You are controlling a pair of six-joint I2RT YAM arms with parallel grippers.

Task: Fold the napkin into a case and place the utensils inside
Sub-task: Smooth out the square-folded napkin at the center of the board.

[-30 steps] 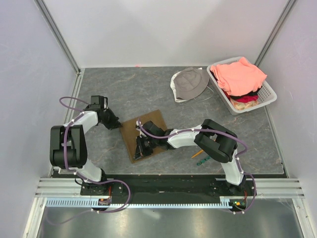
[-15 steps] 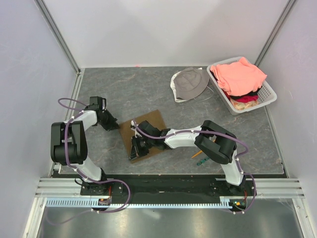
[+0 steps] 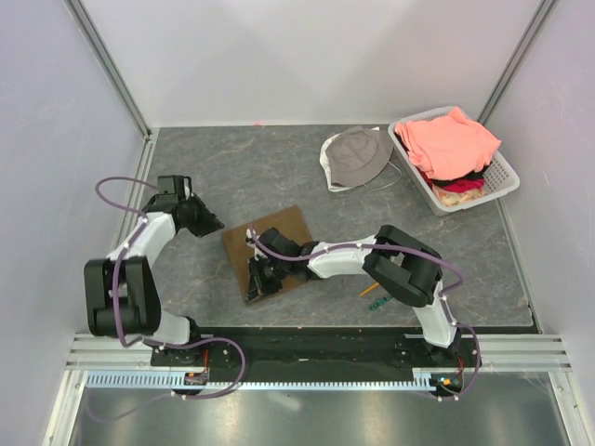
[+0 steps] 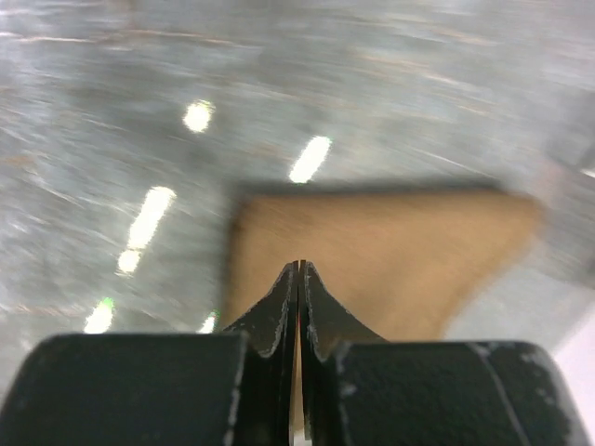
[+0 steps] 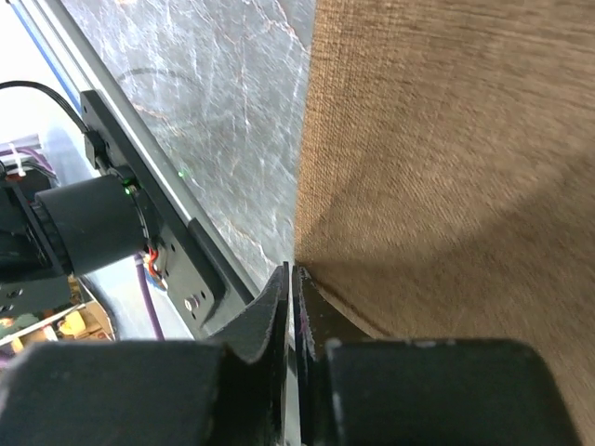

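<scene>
While the left hand (image 4: 299,268) hovers pressed together just off its left corner, soft brown square cloth napkin (image 3: 279,232) spread on grey worktop (image 3: 270,167), right hand (image 5: 291,271) clamped on its near edge, thin orange plastic fork (image 3: 369,290), slim green utensil (image 3: 381,302) further right.

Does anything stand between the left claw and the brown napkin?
Nothing visible does. The left claw, shut, is right beside the left corner of the napkin, and no object lies between them.
</scene>
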